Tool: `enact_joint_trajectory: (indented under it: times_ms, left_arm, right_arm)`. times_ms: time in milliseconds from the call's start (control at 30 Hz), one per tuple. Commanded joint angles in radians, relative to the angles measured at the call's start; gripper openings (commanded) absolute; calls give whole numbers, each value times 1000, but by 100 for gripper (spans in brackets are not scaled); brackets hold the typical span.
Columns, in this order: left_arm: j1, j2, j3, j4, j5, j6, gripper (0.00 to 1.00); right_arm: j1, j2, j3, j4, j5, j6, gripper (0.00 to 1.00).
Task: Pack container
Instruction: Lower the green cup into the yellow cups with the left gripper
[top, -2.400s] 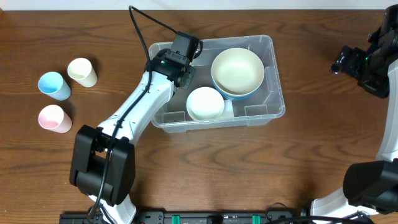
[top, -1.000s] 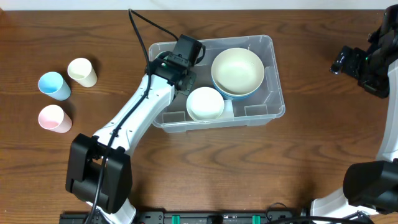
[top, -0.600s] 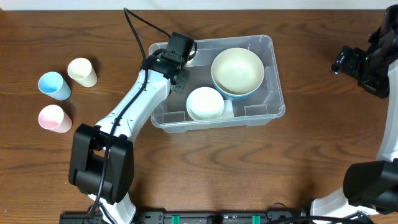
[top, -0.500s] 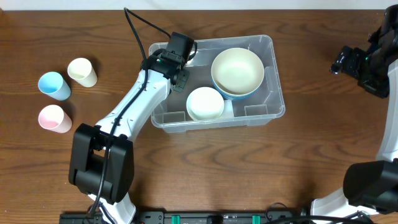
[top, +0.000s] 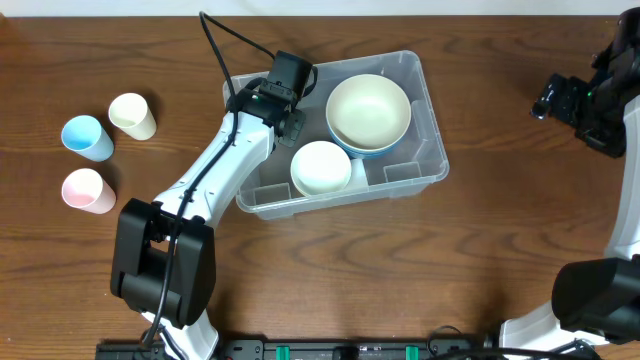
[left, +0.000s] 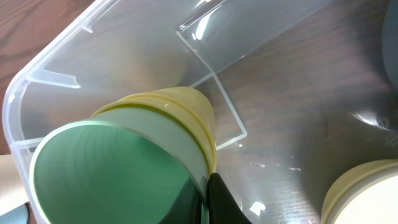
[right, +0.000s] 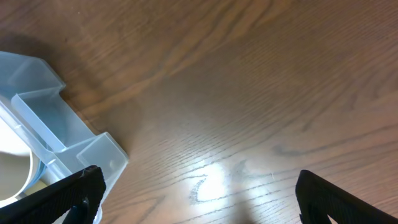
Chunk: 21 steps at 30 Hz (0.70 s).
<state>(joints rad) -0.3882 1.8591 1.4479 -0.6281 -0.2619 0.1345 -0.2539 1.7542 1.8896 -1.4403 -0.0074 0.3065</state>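
The clear plastic container (top: 428, 135) sits mid-table, slightly turned. It holds a large cream bowl nested in a blue one (top: 368, 108) and a small white bowl (top: 320, 167). My left gripper (top: 287, 122) reaches into the container's left end. In the left wrist view a green cup nested in a yellow cup (left: 118, 171) stands upright by the container wall (left: 37, 78). My left gripper (left: 207, 190) is shut on that stack's rim, one finger inside and one outside. My right gripper (right: 199, 199) hangs open over bare wood at the far right.
Three loose cups stand on the table at the left: cream (top: 131, 115), blue (top: 86, 137) and pink (top: 86, 190). The right wrist view shows a corner of the container (right: 59, 134). The right arm (top: 590, 100) is by the table's right edge.
My left gripper has closed on the rim of the nested cups. The container, with its bowls, has slid left and turned a little. The right arm has not moved.
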Motion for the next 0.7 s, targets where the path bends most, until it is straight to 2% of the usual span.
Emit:
enact_joint_trajectory:
  times_ms: [0, 667]
  left_arm:
    - [5, 9, 10, -3, -16, 0, 6]
    - [-14, -82, 30, -16, -17, 3, 5]
  right_arm:
    - [-1, -6, 12, 0, 0, 11, 99]
    - [-1, -6, 12, 0, 0, 11, 99]
